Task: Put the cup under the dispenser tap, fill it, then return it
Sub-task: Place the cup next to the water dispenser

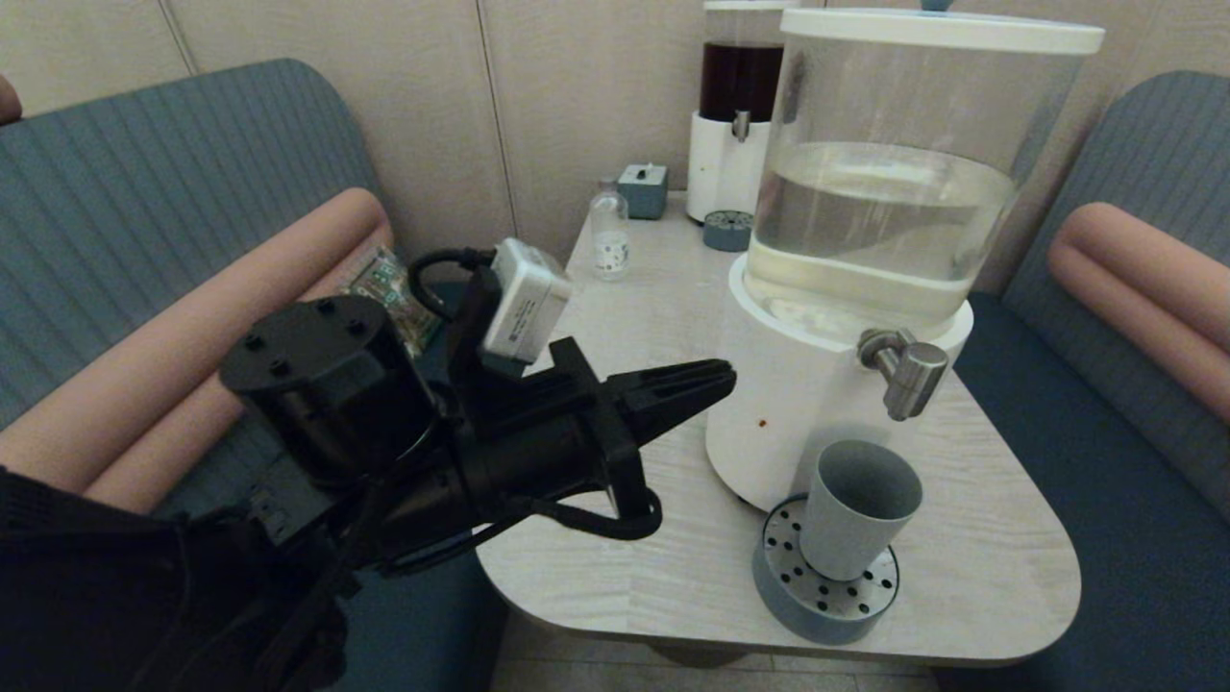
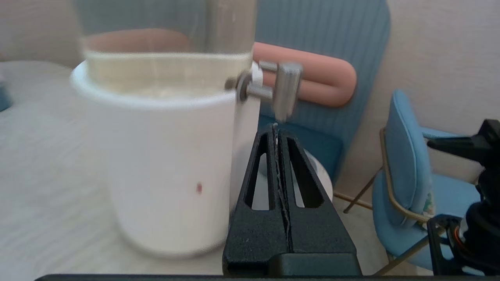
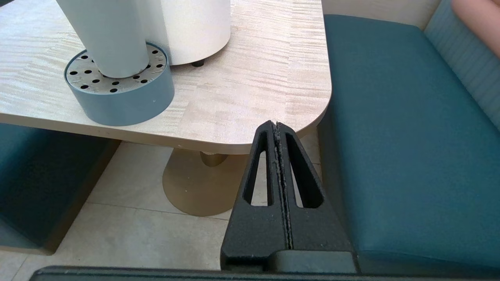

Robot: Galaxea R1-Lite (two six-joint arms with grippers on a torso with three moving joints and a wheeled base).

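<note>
While the cup stands upright on the perforated steel top of the round blue-grey drip tray, directly below the dispenser tap, the left gripper hangs in the air to the left of the large dispenser, its jaws pressed together with nothing between them and its tips pointing toward the white base. In the left wrist view the closed jaws of that gripper sit just under the steel tap, though whether they touch it cannot be told. The clear tank above the base is partly full of clear liquid. The tray rests on the pale wood-grain worktop, near its front edge and touching the foot of the dispenser. Farther back on the worktop stand a small clear bottle, a small grey box, a dark-liquid dispenser and a second small drip tray. The right gripper is low beside the worktop's rounded front corner, above the tiled floor and next to the teal bench seat, its jaws shut on nothing; from there the cup and tray show at close range.
</note>
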